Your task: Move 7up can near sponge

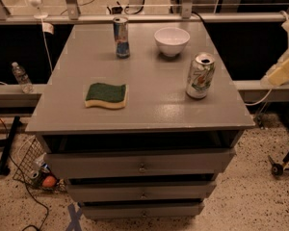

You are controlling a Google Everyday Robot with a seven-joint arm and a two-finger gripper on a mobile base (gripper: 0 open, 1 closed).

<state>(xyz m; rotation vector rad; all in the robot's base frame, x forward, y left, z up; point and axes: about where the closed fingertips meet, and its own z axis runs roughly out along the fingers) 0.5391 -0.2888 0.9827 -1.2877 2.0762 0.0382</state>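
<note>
The 7up can (200,76) stands upright near the right edge of the grey table (149,112), silvery-white with green lettering. The sponge (106,95) lies flat at the front left of the table, green top over a yellow base, roughly a can's height and a half to the left of the can. My gripper (285,67) shows only as pale cream parts at the right edge of the view, beyond the table's right side and well apart from the can. It holds nothing that I can see.
A slim blue-and-silver can (121,37) and a white bowl (172,41) stand at the back of the table. Drawers sit below the tabletop. A water bottle (21,77) rests on a ledge at left. A wire basket (34,168) and cables lie on the floor.
</note>
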